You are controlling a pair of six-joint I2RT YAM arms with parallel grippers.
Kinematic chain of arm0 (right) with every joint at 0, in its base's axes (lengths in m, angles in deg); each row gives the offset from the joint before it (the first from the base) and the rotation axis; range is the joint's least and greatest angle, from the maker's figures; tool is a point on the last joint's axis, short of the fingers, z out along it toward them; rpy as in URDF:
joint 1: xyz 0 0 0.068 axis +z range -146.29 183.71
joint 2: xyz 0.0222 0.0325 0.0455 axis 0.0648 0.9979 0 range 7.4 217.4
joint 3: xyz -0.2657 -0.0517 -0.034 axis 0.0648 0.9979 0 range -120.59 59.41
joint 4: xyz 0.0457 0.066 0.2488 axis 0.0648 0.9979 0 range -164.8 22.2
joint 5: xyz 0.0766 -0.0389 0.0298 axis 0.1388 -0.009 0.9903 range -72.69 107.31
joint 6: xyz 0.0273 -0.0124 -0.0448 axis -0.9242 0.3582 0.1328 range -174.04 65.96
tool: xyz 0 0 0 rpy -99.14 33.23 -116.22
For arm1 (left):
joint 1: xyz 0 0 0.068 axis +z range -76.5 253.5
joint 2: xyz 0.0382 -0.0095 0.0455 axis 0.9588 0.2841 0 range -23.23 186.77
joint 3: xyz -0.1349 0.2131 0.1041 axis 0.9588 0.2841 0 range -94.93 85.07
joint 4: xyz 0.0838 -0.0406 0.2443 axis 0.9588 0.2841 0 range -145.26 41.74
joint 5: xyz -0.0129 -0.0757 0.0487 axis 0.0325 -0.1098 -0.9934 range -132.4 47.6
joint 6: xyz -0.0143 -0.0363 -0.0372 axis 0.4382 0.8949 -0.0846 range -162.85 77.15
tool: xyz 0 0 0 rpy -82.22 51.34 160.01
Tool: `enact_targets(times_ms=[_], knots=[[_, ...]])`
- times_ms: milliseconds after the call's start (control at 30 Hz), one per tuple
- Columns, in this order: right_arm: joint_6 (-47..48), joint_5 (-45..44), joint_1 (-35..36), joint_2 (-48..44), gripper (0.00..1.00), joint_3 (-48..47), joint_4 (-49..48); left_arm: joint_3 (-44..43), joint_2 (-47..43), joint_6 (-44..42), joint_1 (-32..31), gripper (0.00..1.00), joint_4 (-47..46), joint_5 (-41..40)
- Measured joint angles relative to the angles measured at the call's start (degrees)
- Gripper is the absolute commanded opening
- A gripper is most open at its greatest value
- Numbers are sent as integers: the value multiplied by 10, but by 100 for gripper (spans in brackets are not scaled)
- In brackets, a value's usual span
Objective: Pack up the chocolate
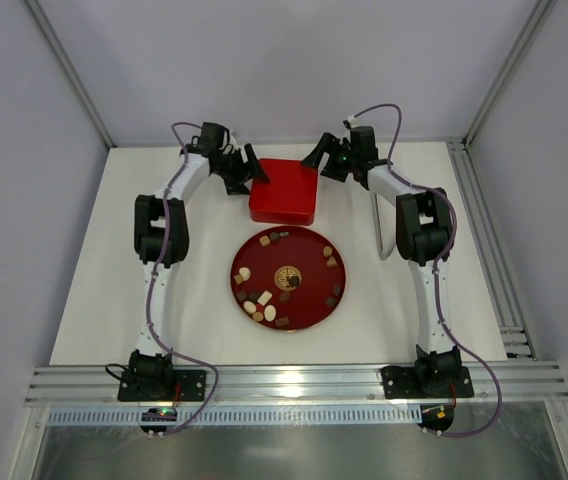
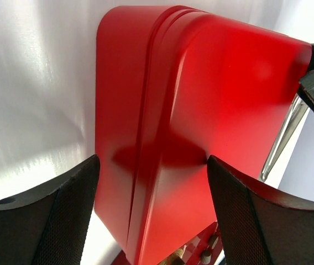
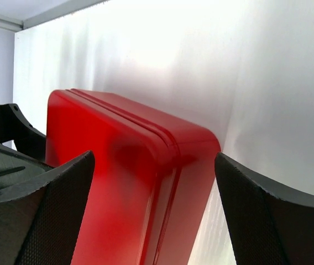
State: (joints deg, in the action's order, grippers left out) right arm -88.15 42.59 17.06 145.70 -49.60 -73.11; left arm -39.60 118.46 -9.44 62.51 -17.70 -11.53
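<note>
Several small chocolates (image 1: 264,298), dark brown, light brown and cream-white, lie round the rim of a round red plate (image 1: 309,298) with a gold emblem at its centre. Behind the plate stands a closed red box (image 1: 284,191) with its lid on. My left gripper (image 1: 257,177) is open at the box's left edge, its jaws straddling a corner of the box (image 2: 162,127). My right gripper (image 1: 313,157) is open at the box's far right corner, jaws on either side of the box (image 3: 129,182). Neither holds anything.
A flat pale piece (image 1: 384,228) lies on the white table beside the right arm. Grey walls close in the back and both sides. A metal rail (image 1: 294,383) runs along the near edge.
</note>
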Motion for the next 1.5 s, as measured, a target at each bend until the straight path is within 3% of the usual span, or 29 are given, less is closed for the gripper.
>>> enact_targets(times_ms=[433,567,833,1500], knots=[[0,28,-4,56,89,-54,-53,-9,9,23,-3,77,-9,2],[-2,40,-4,58,81,-60,-58,-11,11,26,-3,77,-9,3],[-3,54,-5,58,80,-59,-63,-34,26,43,-4,77,-9,2],[0,66,-11,37,62,-6,-90,-73,51,100,-3,78,-16,-19]])
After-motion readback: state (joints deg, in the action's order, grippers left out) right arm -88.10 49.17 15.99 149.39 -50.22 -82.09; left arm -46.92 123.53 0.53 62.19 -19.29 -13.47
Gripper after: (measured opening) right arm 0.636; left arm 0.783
